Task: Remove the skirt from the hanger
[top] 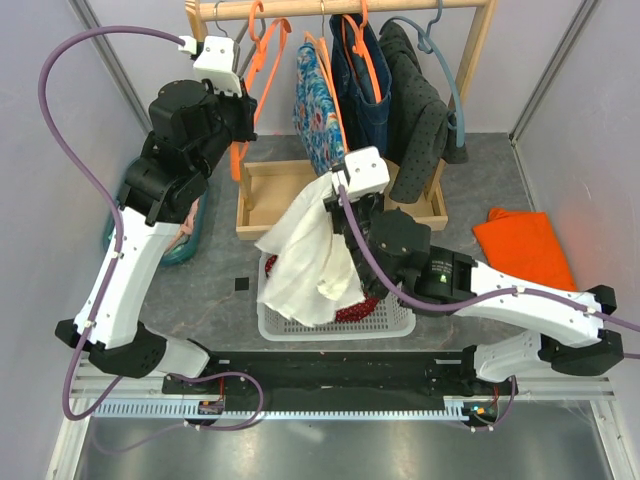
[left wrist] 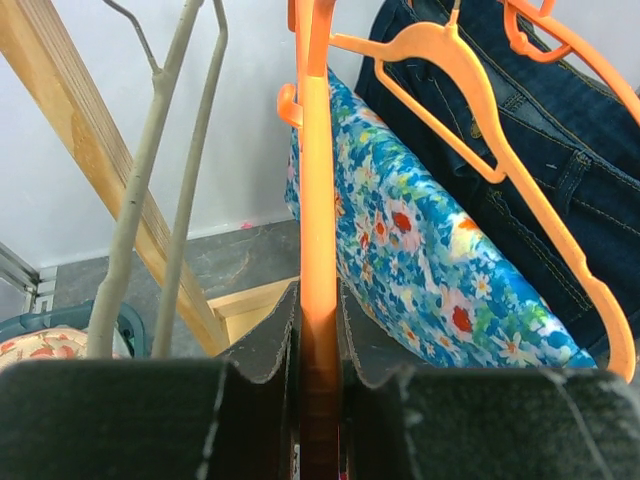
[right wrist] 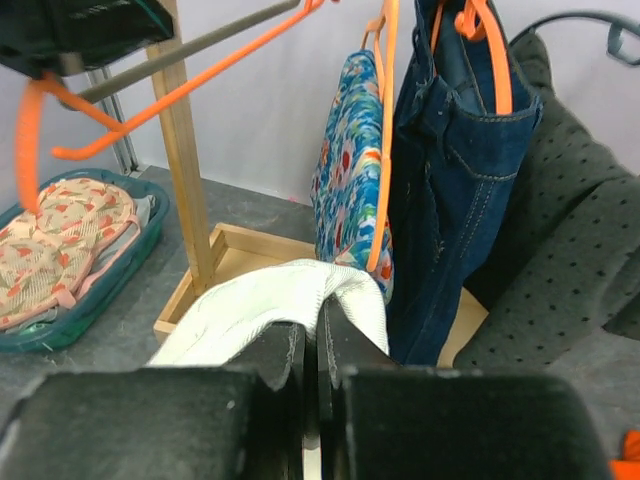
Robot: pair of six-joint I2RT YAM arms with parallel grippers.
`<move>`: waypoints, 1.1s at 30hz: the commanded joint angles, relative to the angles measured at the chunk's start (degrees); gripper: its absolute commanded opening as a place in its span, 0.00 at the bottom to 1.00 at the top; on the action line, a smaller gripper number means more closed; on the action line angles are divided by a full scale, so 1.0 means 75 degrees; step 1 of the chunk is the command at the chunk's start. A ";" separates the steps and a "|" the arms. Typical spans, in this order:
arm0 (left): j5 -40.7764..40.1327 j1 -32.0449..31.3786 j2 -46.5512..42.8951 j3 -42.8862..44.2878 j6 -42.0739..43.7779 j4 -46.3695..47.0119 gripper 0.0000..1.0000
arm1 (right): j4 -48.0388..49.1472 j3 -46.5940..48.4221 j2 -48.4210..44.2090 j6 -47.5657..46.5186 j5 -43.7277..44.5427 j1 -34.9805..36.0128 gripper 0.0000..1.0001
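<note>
The white skirt [top: 300, 250] hangs free of any hanger, draped down from my right gripper [top: 337, 188] over the white laundry basket [top: 395, 322]. In the right wrist view the right gripper [right wrist: 312, 345] is shut on a fold of the skirt [right wrist: 260, 300]. My left gripper [top: 243, 108] is raised near the rail and is shut on a bare orange hanger [top: 268, 60]. In the left wrist view the hanger's bar [left wrist: 315, 180] runs straight up from between the closed fingers of the left gripper [left wrist: 318, 325]. The same hanger shows at the upper left of the right wrist view [right wrist: 150, 110].
A wooden rack [top: 340, 8] holds a blue floral garment [top: 318, 105], jeans [top: 362, 85] and a dark dotted garment [top: 420, 110] on hangers. Its wooden base frame [top: 262, 198] lies on the floor. A teal tub [top: 190, 235] stands at left. An orange cloth [top: 525, 245] lies at right.
</note>
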 commanded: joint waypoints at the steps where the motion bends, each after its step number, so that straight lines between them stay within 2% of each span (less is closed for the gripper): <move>1: -0.0236 0.0015 0.0003 0.0293 0.0240 0.0590 0.02 | -0.0674 -0.0235 -0.0164 0.1759 -0.1017 -0.0709 0.00; 5: -0.0271 0.0015 0.0131 0.0492 0.0264 0.0625 0.02 | -0.1003 -0.0961 -0.0082 0.3023 -0.1707 -0.1272 0.00; 9: -0.0224 0.0015 0.0214 0.0597 0.0217 0.0625 0.02 | -0.1074 -0.2483 -0.0082 0.4444 -0.2680 -0.1706 0.00; 15: -0.0189 0.0015 0.0296 0.0668 0.0182 0.0625 0.02 | -0.1226 -0.4312 0.0246 0.6363 -0.3396 -0.1742 0.00; 18: -0.0154 0.0015 0.0377 0.0750 0.0146 0.0614 0.02 | -0.0923 -0.5284 0.0234 0.7383 -0.4179 -0.1742 0.00; 22: -0.0165 0.0003 0.0448 0.0773 0.0182 0.0625 0.02 | -0.0419 -0.6409 0.0142 0.7985 -0.5550 -0.1520 0.00; 26: -0.0177 0.0003 0.0495 0.0773 0.0205 0.0625 0.02 | -0.1166 -0.6728 -0.0748 0.8137 -0.4710 -0.0175 0.00; 30: -0.0177 0.0003 0.0612 0.0855 0.0158 0.0625 0.02 | -0.1729 -0.6974 -0.1242 0.8769 -0.4780 -0.0042 0.00; 33: -0.0177 0.0003 0.0683 0.0926 0.0158 0.0637 0.02 | -0.2184 -0.6952 -0.0869 0.9180 -0.5060 -0.0159 0.01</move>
